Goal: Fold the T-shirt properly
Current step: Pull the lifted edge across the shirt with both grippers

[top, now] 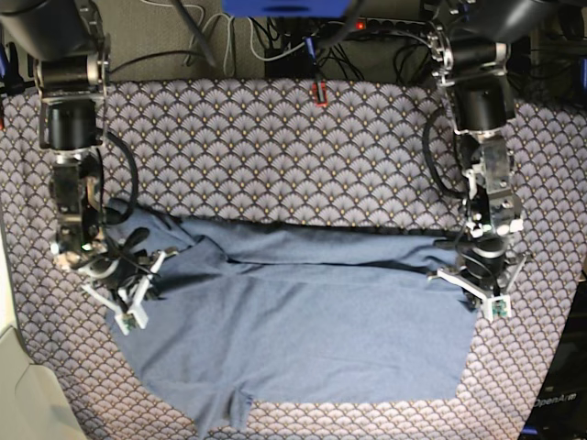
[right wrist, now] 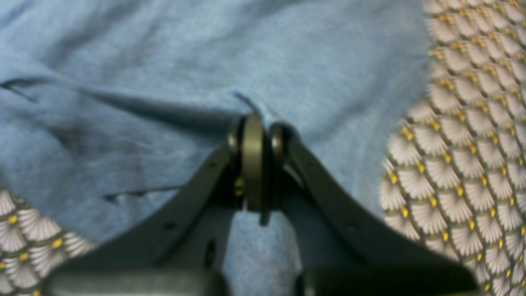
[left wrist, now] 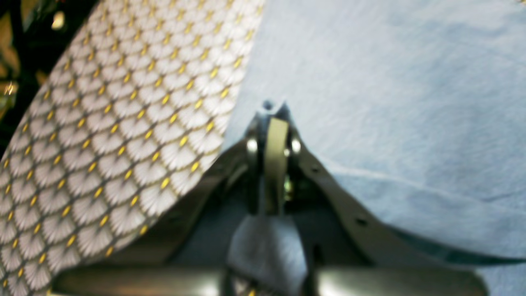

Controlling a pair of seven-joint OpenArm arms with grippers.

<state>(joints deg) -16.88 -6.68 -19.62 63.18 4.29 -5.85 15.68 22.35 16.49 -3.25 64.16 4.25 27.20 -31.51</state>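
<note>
- Nearest the base camera, the T-shirt's (top: 293, 321) near hem lies along the near edge of the scallop-patterned tablecloth (top: 275, 147), with a small flap hanging at near left.
- Slate-blue and plain side up, it spreads across the table's middle, a long fold ridge running left to right along its far edge.
- On the scene's left, the right gripper (right wrist: 254, 119) has its jaws pressed together, pinching a ridge of the shirt's cloth.
- On the scene's right, the left gripper (left wrist: 273, 117) is likewise clamped on the shirt's edge, just beside bare tablecloth.
</note>
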